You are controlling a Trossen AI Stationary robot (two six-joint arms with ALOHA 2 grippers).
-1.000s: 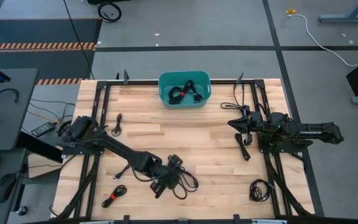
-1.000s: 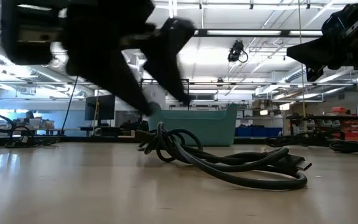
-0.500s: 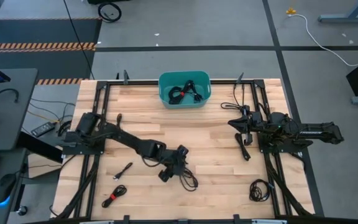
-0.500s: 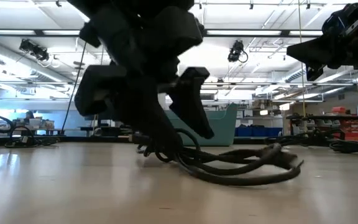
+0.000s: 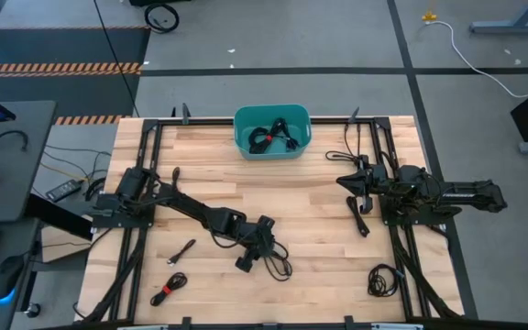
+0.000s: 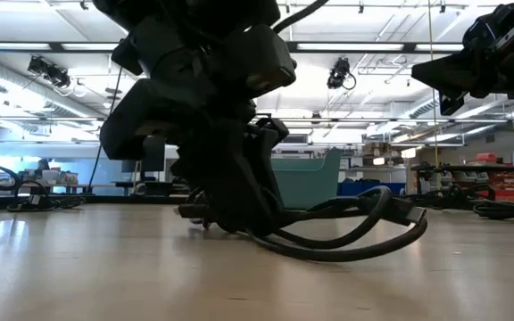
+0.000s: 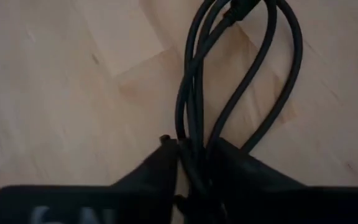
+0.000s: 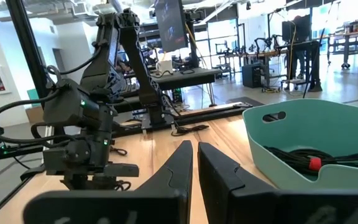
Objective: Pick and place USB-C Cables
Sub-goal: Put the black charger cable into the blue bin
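Left gripper (image 5: 257,249) is down at the bench (image 5: 319,197), front-centre, fingers (image 7: 160,171) clamped on a black cable bundle (image 7: 241,74). In the left wrist view the strands are seen pinched between the two fingers near one end of the bundle, w/ the long loops trailing out ahead on the wood. In the low view the loops (image 6: 355,234) are seen partly raised, lowest strand touching or just off the surface; which, cannot be told.

Right gripper (image 5: 357,188) is held idle at the right side of the bench, fingers (image 8: 185,163) drawn together on nothing.

Teal bin (image 5: 272,132) at the back-centre edge is noted w/ cables in it, one w/ a red tie (image 8: 316,163). Loose cables remain: one w/ a red tie at front-left (image 5: 169,290), a small straight one (image 5: 181,252) just behind it, a coil at front-right (image 5: 381,278), another nr the left frame (image 5: 174,181).

Risks, as judged:
- Grip is off-centre, so loops may be dragged along the bench on transfer & snagged on the bin rim.
- Not every strand may be held; a loop could be slipped out on lift.
- Hanging loops may be left draped over the bin wall at release.
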